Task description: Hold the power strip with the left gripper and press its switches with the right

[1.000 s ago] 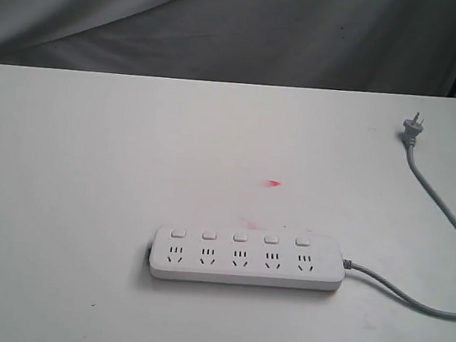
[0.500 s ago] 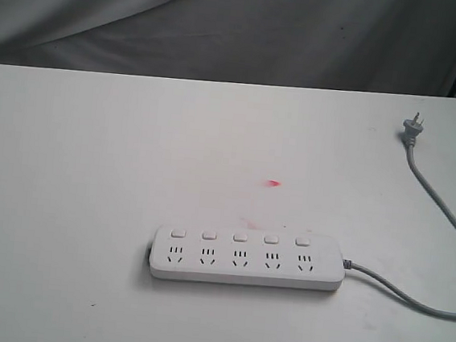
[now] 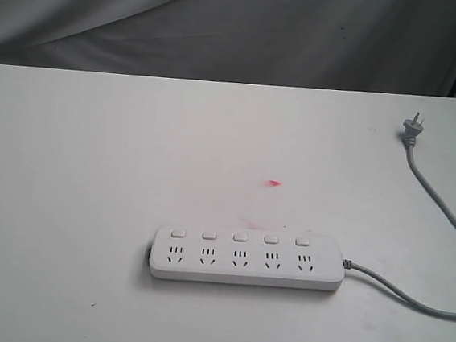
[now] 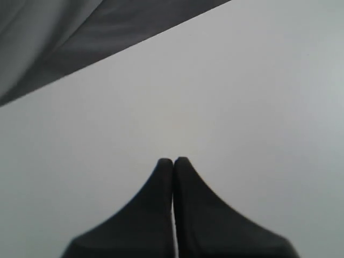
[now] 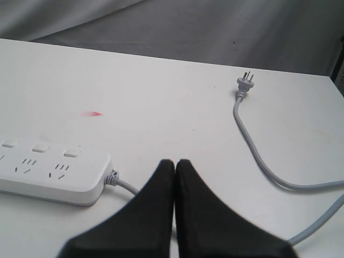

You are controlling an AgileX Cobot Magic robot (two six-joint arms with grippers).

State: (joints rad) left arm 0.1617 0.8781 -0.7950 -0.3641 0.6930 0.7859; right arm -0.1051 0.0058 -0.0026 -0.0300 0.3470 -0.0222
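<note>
The long white power strip [image 3: 248,258] lies flat on the white table, lengthwise across the exterior view, with its row of small white switches [image 3: 239,237] along the far side. Neither arm shows in that view. In the right wrist view the strip's cord end [image 5: 51,172] and three switches [image 5: 40,148] lie off to one side of my right gripper [image 5: 175,162], which is shut and empty, apart from the strip. My left gripper [image 4: 173,160] is shut and empty over bare table; the strip is out of its view.
A grey cord [image 3: 410,295] runs from the strip's right end across the table and back to a grey plug [image 3: 412,128] at the far right. A small red mark [image 3: 273,183] sits on the table. Dark cloth [image 3: 226,25] hangs behind the table.
</note>
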